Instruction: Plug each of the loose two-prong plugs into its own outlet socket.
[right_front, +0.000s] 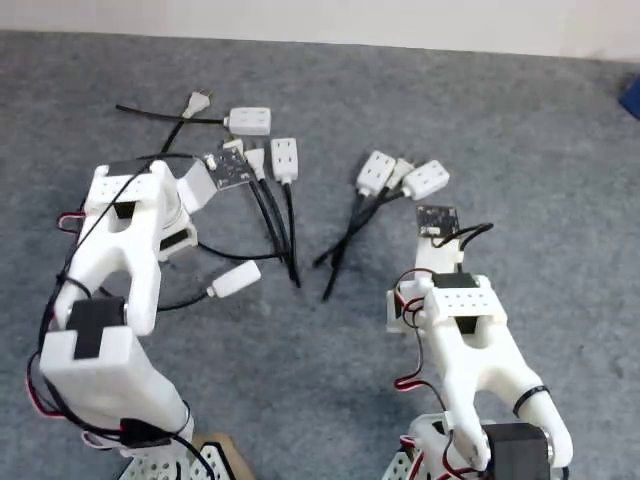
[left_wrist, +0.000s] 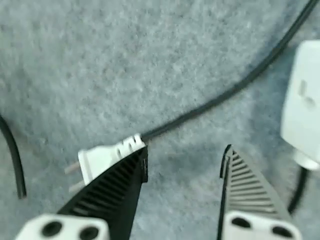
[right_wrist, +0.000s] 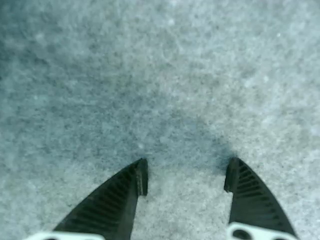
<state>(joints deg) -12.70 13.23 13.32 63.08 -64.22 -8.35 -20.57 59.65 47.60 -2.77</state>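
Note:
In the left wrist view my left gripper (left_wrist: 182, 156) is open just above the grey carpet. A white two-prong plug (left_wrist: 102, 157) lies beside one fingertip (left_wrist: 131, 172), partly hidden by it, and its black cord (left_wrist: 225, 95) runs away across the carpet. A white outlet socket (left_wrist: 302, 107) lies off to the other side. From above, the left gripper (right_front: 185, 251) hovers by a plug (right_front: 252, 158) and a socket (right_front: 284, 158). Another loose plug (right_front: 200, 101) and socket (right_front: 250, 121) lie farther back. My right gripper (right_wrist: 185, 167) is open over bare carpet, near two sockets (right_front: 375, 172) (right_front: 426, 179).
Black cords (right_front: 275, 225) trail from the sockets toward the middle of the carpet, and more cords (right_front: 345, 235) cross between the arms. A white block on a cord (right_front: 233, 279) lies beside the left arm. A blue object (right_front: 631, 97) sits at the far right edge.

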